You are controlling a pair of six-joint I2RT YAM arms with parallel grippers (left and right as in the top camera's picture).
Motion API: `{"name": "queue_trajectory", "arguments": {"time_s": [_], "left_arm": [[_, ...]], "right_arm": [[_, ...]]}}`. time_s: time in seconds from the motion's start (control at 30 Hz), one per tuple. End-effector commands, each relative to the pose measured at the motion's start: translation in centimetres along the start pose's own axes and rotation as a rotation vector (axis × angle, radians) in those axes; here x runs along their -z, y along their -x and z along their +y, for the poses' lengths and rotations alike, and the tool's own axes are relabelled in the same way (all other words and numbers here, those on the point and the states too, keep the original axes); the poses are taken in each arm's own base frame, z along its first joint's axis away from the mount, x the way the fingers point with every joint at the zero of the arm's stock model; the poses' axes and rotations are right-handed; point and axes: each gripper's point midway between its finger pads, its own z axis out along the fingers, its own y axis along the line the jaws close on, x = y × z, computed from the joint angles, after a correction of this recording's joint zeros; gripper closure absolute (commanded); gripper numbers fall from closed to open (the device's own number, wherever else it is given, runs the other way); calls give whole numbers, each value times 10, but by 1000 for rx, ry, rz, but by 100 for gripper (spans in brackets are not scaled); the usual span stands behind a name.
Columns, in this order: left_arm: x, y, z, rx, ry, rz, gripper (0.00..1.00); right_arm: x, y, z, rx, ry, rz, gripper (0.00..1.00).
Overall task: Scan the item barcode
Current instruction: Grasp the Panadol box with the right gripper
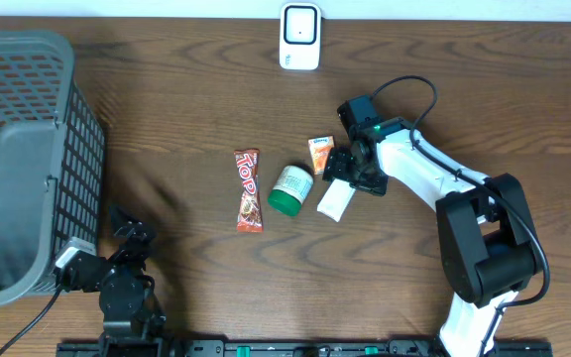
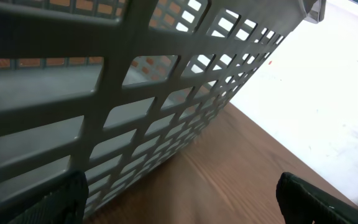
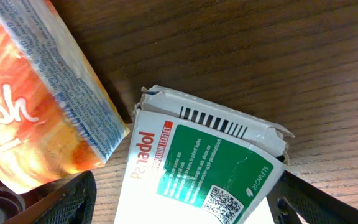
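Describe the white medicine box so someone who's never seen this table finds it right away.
Follow the right arm to its gripper near the middle of the table. The white medicine box lies there, right of the green-and-white bottle. Unlike the orange packet and candy bar, it is white with a green panel and a barcode on its torn flap.

dark brown wood-grain table [image 1: 167,109], soft even light, bright white surface [image 2: 334,81] beyond the table's edge
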Motion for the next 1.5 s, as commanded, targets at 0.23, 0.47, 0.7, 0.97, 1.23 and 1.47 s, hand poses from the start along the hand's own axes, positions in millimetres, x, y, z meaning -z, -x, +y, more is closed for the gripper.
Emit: {"name": "queue_trajectory", "arguments": {"time_s": [0.23,0.47,0.7,0.97,1.23,1.47], "left_arm": [[-1,-8,9,-21,34,12,3],[-1,-8,9,-21,34,11,3],[-1,-8,9,-21,34,11,3],[-1,-8,9,-21,34,11,3],[-1,-8,9,-20,34,11,3],[-1,-8,9,-20,34,11,3]], "right_arm": [[-66,-35,-37,5,-149,146,23],[-65,-42,-24,-3,-79,192,32],[-64,-57,-16,-30,-78,228,16],[-64,-67,-17,-111,-141,222,22],[-63,-71,-20,-132,-162,234,42],[-62,-72,-19,-133,-154,239,54]]}}
